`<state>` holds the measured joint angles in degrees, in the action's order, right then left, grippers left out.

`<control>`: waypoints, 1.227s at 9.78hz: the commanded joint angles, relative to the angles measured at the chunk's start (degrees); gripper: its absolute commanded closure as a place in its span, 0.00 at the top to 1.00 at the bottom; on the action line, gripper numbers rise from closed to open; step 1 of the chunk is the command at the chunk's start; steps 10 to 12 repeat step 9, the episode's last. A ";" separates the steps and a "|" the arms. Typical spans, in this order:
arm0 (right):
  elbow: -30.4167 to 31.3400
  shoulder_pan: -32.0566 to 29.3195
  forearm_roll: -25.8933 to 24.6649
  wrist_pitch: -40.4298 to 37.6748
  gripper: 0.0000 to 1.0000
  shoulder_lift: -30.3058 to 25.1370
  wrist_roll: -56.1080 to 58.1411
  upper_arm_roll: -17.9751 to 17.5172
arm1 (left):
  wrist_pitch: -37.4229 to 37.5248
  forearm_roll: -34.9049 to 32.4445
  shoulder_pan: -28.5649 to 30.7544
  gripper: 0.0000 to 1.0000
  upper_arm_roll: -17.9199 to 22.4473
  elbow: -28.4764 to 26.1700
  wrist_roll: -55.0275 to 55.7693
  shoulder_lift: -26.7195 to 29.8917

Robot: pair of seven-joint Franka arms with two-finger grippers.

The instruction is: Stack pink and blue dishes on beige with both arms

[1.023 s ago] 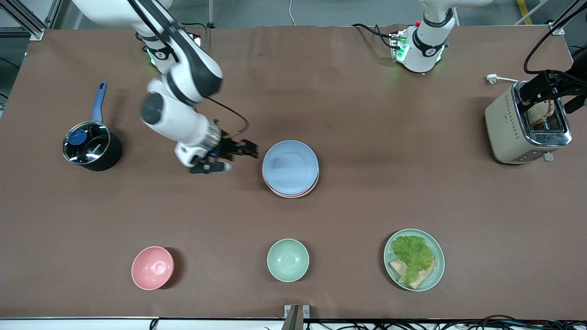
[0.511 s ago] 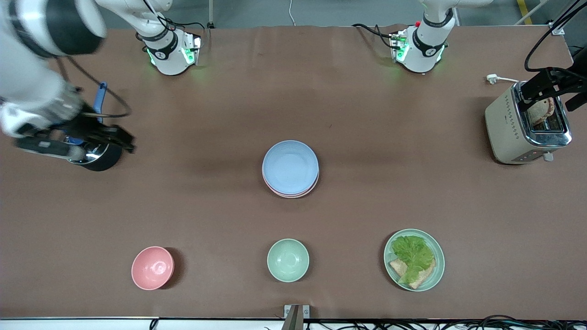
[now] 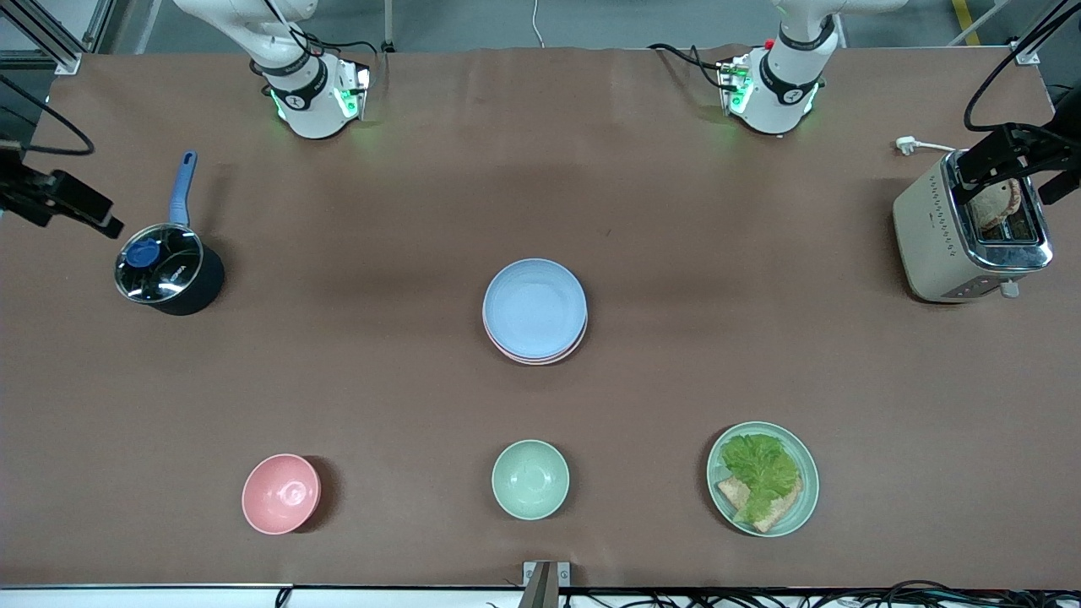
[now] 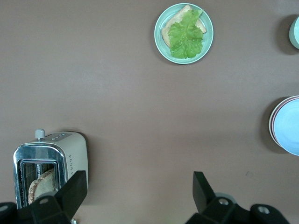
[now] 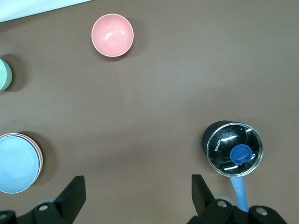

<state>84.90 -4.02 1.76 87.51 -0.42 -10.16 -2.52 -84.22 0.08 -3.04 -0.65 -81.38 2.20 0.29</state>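
Note:
The light blue plate lies on top of a stack at the table's middle. Under it the rims of the pink plate and, below it, the beige plate show. The stack also appears as the blue plate in the right wrist view and the blue plate in the left wrist view. My right gripper is open and empty, up at the right arm's end of the table near the pot. My left gripper is open and empty, beside the toaster.
A lidded black pot with a blue handle stands at the right arm's end. A toaster holding bread stands at the left arm's end. Nearest the front camera are a pink bowl, a mint-green bowl and a green plate with lettuce and bread.
My right arm has swung away from beside the plate stack, passed over the pot and now hangs at the table's edge. The left arm and the plates have not moved.

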 commanded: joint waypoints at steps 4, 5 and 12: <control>-1.49 -0.72 -1.06 -2.08 1.00 1.47 2.16 1.12 | 0.37 1.86 0.40 1.00 0.21 -2.64 -0.79 0.59; -1.40 -0.46 -1.06 -2.08 1.00 1.47 2.16 1.20 | 0.37 1.42 0.40 1.00 0.21 -2.64 -0.88 0.59; -1.31 0.94 -1.06 -2.08 1.00 1.47 2.07 2.34 | 0.90 1.07 0.40 1.00 0.30 -2.64 -2.11 0.59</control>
